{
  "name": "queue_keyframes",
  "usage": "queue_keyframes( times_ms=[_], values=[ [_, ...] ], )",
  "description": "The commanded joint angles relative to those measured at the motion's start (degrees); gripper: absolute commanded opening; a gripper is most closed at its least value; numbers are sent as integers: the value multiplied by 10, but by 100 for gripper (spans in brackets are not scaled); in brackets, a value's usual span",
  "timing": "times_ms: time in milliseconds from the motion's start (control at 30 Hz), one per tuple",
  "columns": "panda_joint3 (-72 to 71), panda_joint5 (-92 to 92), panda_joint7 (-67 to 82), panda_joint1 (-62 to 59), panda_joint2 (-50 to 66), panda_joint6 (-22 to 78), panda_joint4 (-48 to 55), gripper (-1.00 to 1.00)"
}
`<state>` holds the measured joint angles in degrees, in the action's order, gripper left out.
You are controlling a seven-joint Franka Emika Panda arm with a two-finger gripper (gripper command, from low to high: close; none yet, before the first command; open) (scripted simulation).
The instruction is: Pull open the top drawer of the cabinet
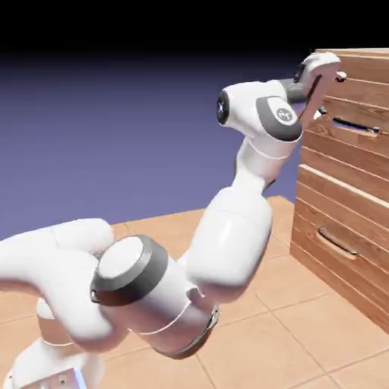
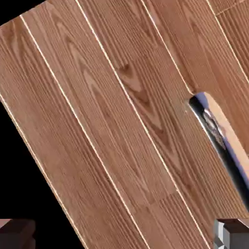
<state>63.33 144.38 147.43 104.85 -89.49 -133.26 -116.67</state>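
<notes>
The cabinet (image 1: 343,199) of reddish-brown planks stands at the exterior view's right. Its top drawer (image 1: 338,152) carries a straight grey bar handle (image 1: 355,127) over a dark slot. My gripper (image 1: 331,93) is still short of the drawer front near the cabinet's top edge, above and left of that handle. In the hand view the drawer's planks (image 2: 112,126) fill the picture and the handle (image 2: 219,130) runs slantwise at the right edge. Both fingertips (image 2: 232,234) show at the bottom corners, wide apart. The gripper (image 2: 124,238) is open, with only wood showing between the tips.
A lower drawer front with a curved brownish handle (image 1: 338,245) sits below the top one. The arm's elbow and forearm (image 1: 228,243) stretch over the tiled floor (image 1: 304,319) left of the cabinet.
</notes>
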Motion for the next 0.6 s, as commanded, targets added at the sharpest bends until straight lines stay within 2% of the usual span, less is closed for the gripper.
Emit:
queue_keyframes(
  times_ms=[0, 233, 433, 467, 567],
  values=[
    [8, 19, 25, 14, -7, 5, 6, 0],
    [53, 121, 158, 87, -47, 34, 37, 0],
    [59, 127, 176, 159, -37, -11, 154, 0],
    [59, 127, 176, 159, -37, -11, 154, -100],
    [58, 126, 169, 134, -41, 5, 113, -100]
  ],
)
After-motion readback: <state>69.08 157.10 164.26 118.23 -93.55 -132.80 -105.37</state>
